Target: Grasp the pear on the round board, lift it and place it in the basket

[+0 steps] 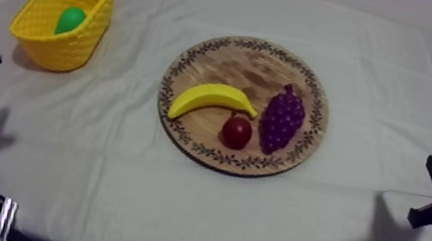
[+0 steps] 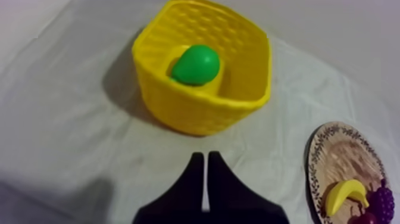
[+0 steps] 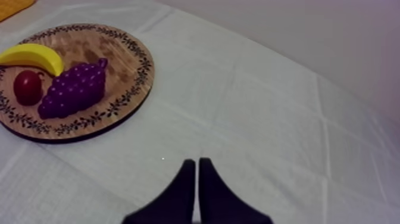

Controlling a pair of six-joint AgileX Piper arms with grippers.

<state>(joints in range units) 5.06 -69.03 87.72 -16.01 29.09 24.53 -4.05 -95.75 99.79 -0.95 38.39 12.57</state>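
The pear (image 2: 196,64) lies inside the basket (image 2: 196,110), resting on its floor near the near wall, tipped on its side, with nothing touching it. By the look of it the task is done: the pear is where the sentence wants it, and none is left on the board (image 1: 237,63). The basket stands at the far left of the bench (image 1: 212,214), well apart from the board, which sits near the middle. On the board lie a banana (image 1: 213,99), a red fruit (image 1: 236,131) just beside the banana's lower curve, and grapes (image 1: 281,121) to the right of both; these are not the task's things and have no reason to be moved. The left hand (image 2: 204,156) hangs well above bare bench on the near side of the basket, its fingers pressed together into a narrow wedge and holding nothing, which fits an arm that is still moving with no grasp in hand. The right hand (image 3: 197,162) sits likewise over bare bench, well off from the board's edge nearest the grapes, fingers pressed together and empty. I judge that no further move is called for, unless the arms are to be settled lower at their sides.
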